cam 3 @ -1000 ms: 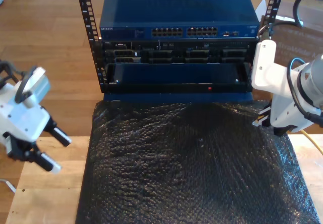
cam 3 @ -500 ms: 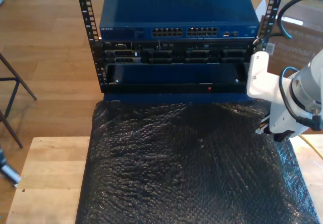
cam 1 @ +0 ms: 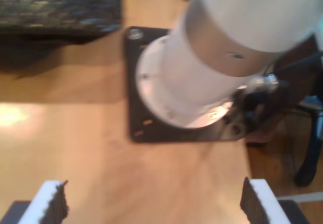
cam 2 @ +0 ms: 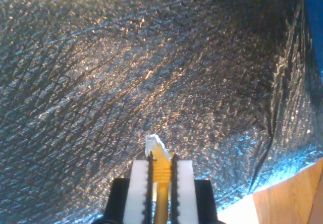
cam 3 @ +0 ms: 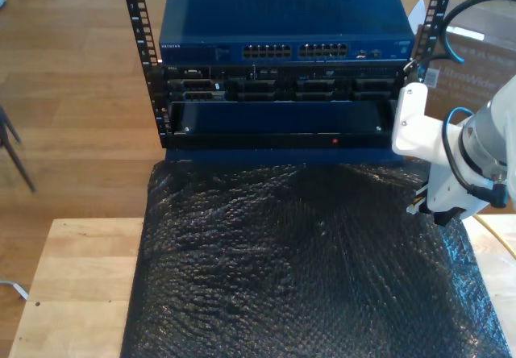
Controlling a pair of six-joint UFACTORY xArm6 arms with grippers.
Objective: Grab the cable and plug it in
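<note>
My second claw (cam 2: 160,183) is clamped on the cable (cam 2: 161,191), its white pads pressed against both sides of the yellow cord, and the clear plug (cam 2: 155,145) pokes out just past the fingertips. It hangs over the black bubble-wrap sheet (cam 3: 298,261) covering the desk (cam 3: 76,285). In the exterior view this claw (cam 3: 421,205) sits at about three o'clock, near the sheet's edge, below the blue switch (cam 3: 282,43) in the rack at twelve o'clock. My first claw (cam 1: 151,206) is spread wide with nothing between its pads, above bare wood by an arm's round base (cam 1: 176,90).
</note>
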